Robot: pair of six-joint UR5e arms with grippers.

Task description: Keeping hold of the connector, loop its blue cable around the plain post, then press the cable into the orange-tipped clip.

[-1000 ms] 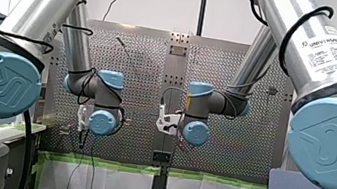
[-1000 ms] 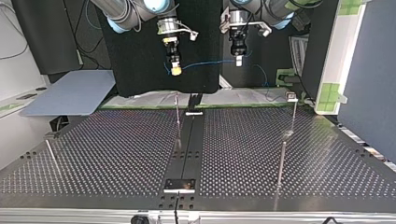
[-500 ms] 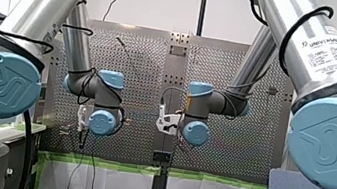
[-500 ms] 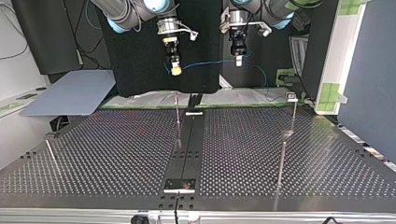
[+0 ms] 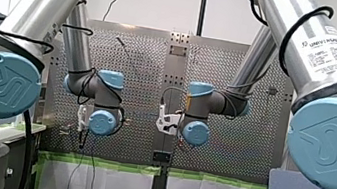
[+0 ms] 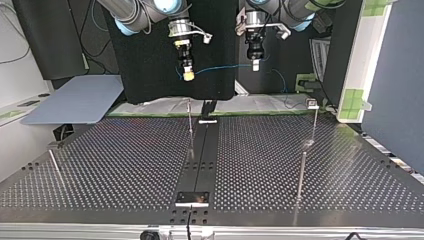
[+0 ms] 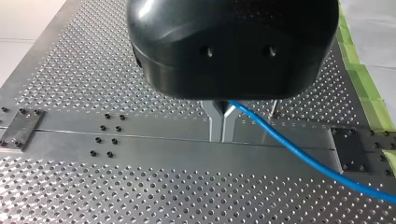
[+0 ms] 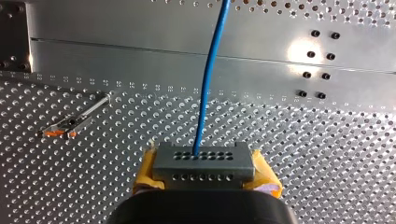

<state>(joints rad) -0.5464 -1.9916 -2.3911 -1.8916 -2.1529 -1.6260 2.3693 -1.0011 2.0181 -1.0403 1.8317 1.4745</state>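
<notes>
Static; left pincer (image 7: 222, 135) half-hidden on cable (image 8: 204, 95), right pincer (image 8: 205, 176) behind connector (image 8: 204, 163)

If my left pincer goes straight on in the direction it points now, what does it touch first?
Probably the smooth metal strip across the perforated table. In the left wrist view the left pincer, shut on the blue cable, points straight at it, nothing between. Depth is unclear.

the black body of my left gripper (image 7: 222, 135) hid where it met the blue cable (image 7: 299, 156), which ran off the edge. the rear of the connector (image 8: 203, 163) was hidden inside my right gripper (image 8: 204, 176). the orange-tipped clip (image 8: 70, 123) was too small to find in the top view.
</notes>
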